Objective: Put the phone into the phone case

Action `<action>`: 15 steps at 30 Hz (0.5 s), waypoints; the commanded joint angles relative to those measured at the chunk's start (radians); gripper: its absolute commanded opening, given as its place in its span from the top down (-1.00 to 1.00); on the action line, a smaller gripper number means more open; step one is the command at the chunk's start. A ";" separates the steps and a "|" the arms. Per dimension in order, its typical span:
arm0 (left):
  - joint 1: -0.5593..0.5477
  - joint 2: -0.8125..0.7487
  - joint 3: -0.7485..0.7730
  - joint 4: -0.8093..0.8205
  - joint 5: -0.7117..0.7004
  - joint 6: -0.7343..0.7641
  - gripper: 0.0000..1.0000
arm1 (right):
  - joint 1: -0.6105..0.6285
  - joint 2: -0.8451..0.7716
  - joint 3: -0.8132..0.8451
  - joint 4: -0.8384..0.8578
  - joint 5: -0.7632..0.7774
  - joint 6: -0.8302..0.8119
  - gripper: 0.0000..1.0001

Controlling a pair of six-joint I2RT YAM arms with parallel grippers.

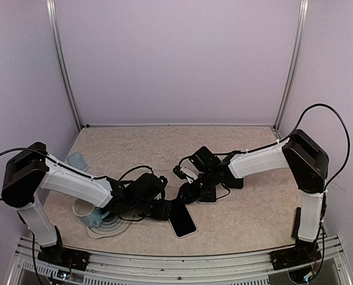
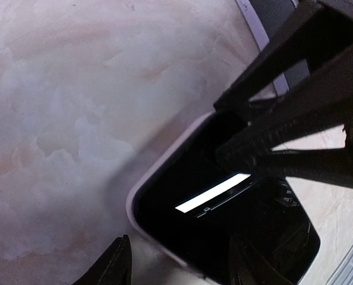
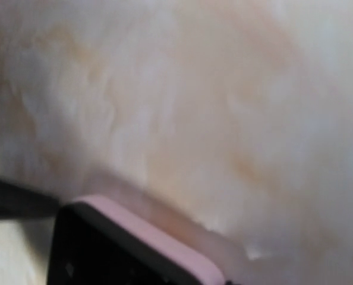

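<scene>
The phone (image 1: 182, 221) lies flat on the table near the front middle, black screen up, inside a pale pink case rim (image 2: 132, 208). My left gripper (image 1: 164, 209) is at its left end. In the left wrist view my left gripper (image 2: 179, 270) is open, with one finger on each side of the phone's (image 2: 182, 196) near corner. My right gripper (image 1: 191, 191) is low over the phone's far end. Its black fingers (image 2: 295, 89) reach onto the phone there, and their spread is unclear. The blurred right wrist view shows mostly table top, with a case corner (image 3: 147, 234) at the bottom.
A bluish cup (image 1: 96, 217) stands on a white disc at the front left. A pale blue flat piece (image 1: 76, 160) lies at the far left. A white-rimmed flat object (image 1: 209, 199) lies under the right arm and also shows in the left wrist view (image 2: 265, 24). Cables trail beside both grippers.
</scene>
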 commanded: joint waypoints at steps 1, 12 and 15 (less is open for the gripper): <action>0.013 0.043 -0.012 0.085 0.057 0.003 -0.12 | 0.026 -0.062 -0.126 -0.004 -0.013 0.060 0.42; -0.015 0.109 0.028 0.048 0.129 0.036 0.00 | 0.116 -0.218 -0.271 -0.051 0.107 0.182 0.24; -0.013 0.082 0.023 0.001 0.110 0.032 -0.01 | 0.116 -0.229 -0.215 -0.120 0.156 0.148 0.12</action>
